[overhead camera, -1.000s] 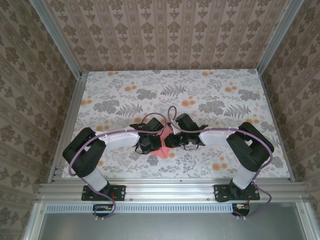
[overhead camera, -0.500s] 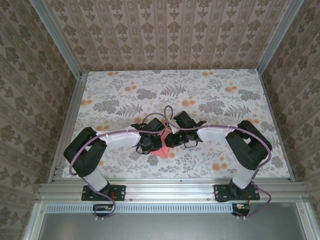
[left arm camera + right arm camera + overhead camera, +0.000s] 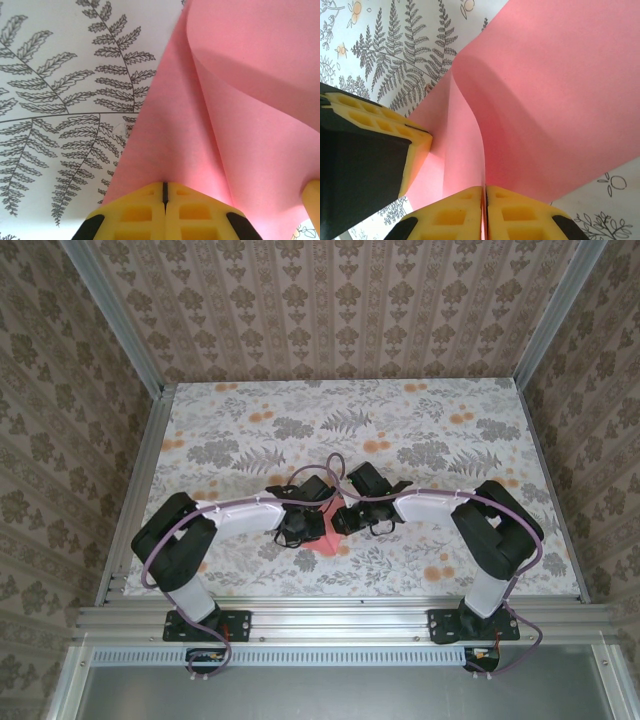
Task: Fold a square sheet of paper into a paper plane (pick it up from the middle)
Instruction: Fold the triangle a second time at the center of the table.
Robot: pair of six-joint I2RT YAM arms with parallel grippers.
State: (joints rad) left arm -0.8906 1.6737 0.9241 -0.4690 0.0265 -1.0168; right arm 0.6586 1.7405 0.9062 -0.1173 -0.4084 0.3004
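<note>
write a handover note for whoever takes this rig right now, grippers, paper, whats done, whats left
Left gripper: shut, pressing down on the square sheet of paper.
Right gripper: nearly shut on the same sheet, close beside the left one.
Paper: held by the right gripper and pressed down by the left over the near middle of the table. It is bent over itself in a soft curl, with no sharp crease pressed in.
Done: sheet gripped by the right gripper and held down by the left, one fold begun.
Left: press this fold flat, then make all the remaining folds. There is no plane shape yet.
</note>
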